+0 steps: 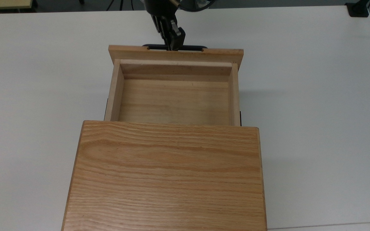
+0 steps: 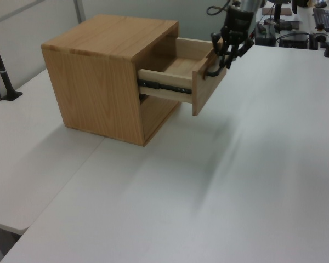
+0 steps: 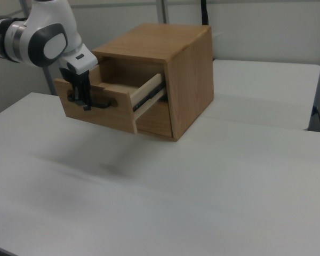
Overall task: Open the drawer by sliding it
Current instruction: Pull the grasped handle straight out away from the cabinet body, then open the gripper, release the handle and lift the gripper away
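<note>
One oak cabinet point(image 1: 167, 176) sits nearest us in the top view, its broad grained top filling the lower middle, and we see it standing on the white table point(image 1: 316, 96). Beyond its front edge the drawer point(image 1: 173, 102) juts out, pulled well clear of the cabinet so that its pale wooden floor and side walls lie open to us. In the left view the drawer point(image 2: 183, 76) hangs out of the upper opening toward the left view's right, a black slide rail point(image 2: 164, 85) showing along its side, with a closed wooden front beneath it. In the right view the same drawer point(image 3: 104, 104) reaches toward the right view's left. Farther on we meet its wider front panel, and on the far face of that the thin black bar handle point(image 1: 174, 47). Farthest of all, the black pincer point(image 1: 172, 43) comes down from the top edge and is clamped on the middle of the handle; in the right view we see the pincer point(image 3: 81, 101) gripping the bar point(image 3: 96, 102) below the white arm point(image 3: 40, 37).
</note>
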